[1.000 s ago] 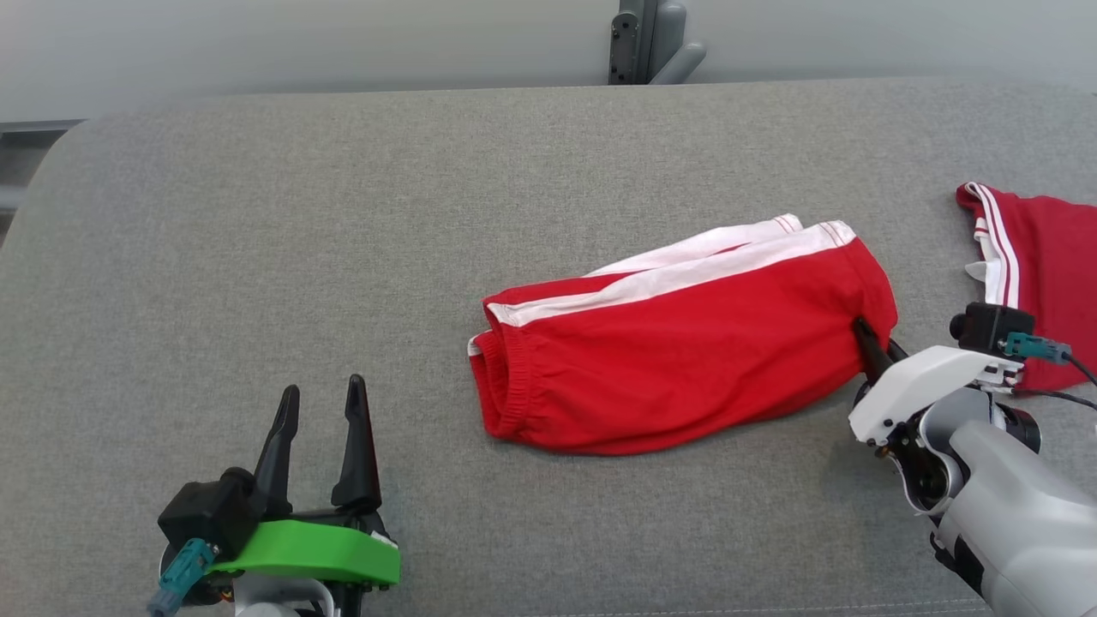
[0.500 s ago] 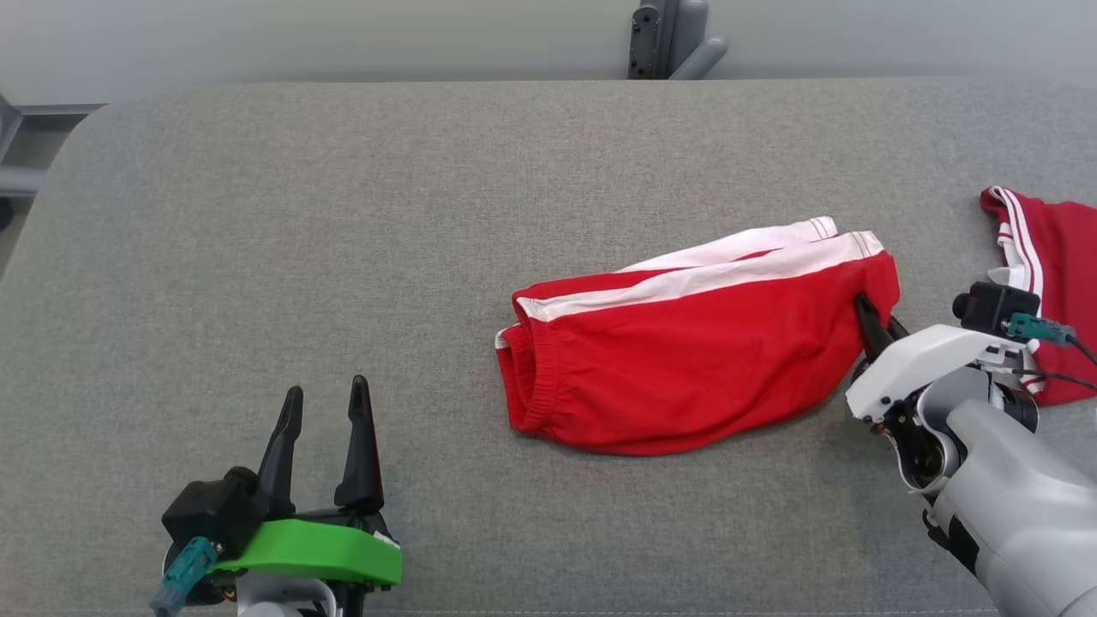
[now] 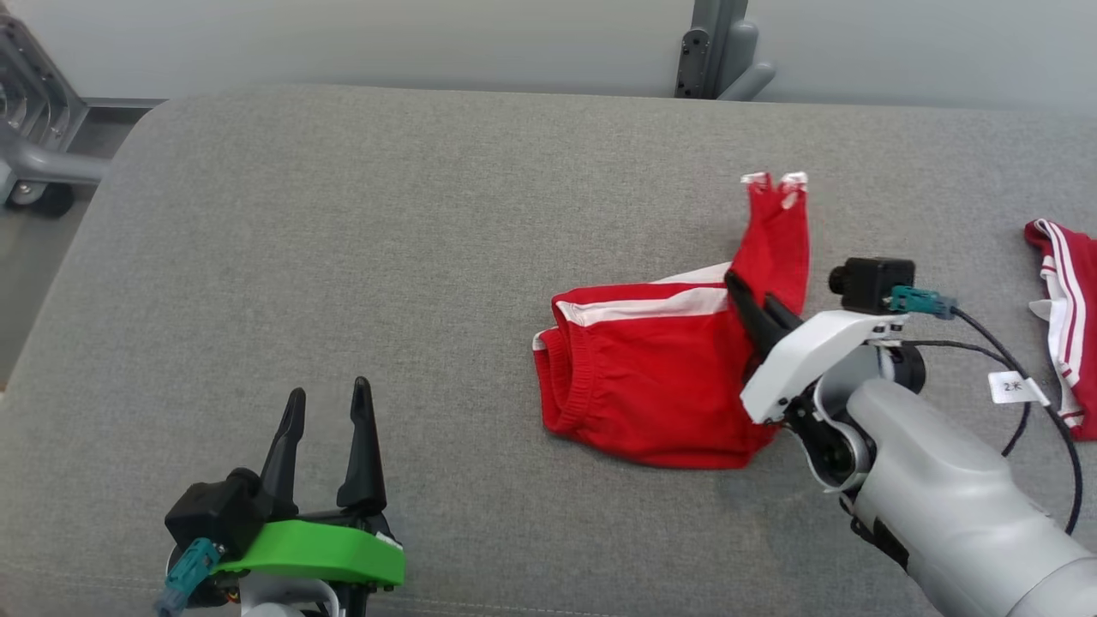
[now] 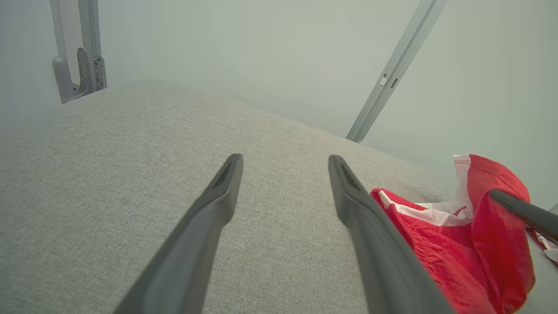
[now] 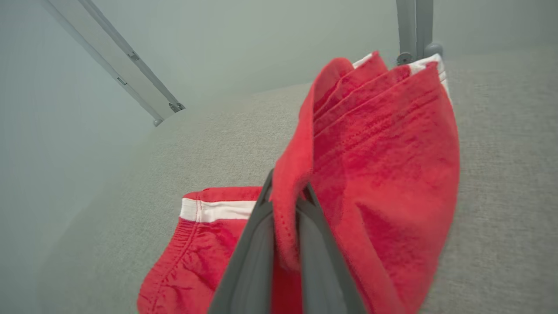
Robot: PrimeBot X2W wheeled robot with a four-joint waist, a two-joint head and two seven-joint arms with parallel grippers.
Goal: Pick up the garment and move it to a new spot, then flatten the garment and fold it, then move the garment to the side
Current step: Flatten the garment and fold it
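Observation:
The garment point(image 3: 651, 386) is a pair of red shorts with white side stripes, lying on the grey padded table point(image 3: 386, 257). My right gripper point(image 3: 752, 302) is shut on its leg-hem end and has that end lifted and turned up over the rest, the cloth point(image 5: 375, 144) draped over the closed fingers. The waistband point(image 5: 174, 257) end still rests on the table. My left gripper point(image 3: 330, 411) stands open near the front left, well apart from the shorts, nothing between its fingers point(image 4: 218, 205). From the left wrist the shorts point(image 4: 436, 244) lie to the right.
A second red garment with white stripes point(image 3: 1067, 317) lies at the right edge of the table. A grey metal post point(image 3: 716, 51) stands behind the far edge, and a wheeled grey frame point(image 3: 34, 128) at the far left. A cable with a white tag point(image 3: 1011, 386) hangs off my right wrist.
My right gripper has lifted the leg-hem end and carried it left over the garment, folding it up. The head camera has shifted, so the table sits differently. The left gripper has stayed put.

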